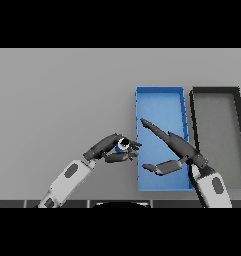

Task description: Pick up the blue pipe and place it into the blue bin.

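The blue pipe [123, 145] is a short blue tube seen end-on, with a pale ring round its dark bore. My left hand [111, 149] is shut on it, fingers above and thumb below, just left of the blue bin [159, 92]. The bin is a long blue tray running away from me, right of centre. My right hand [173, 148] hovers over the bin's near half, fingers straight and pointing up-left, thumb spread below; it holds nothing.
A dark-rimmed grey bin [215, 90] stands directly right of the blue bin, parallel to it. Grey tabletop [57, 95] stretches to the left and back.
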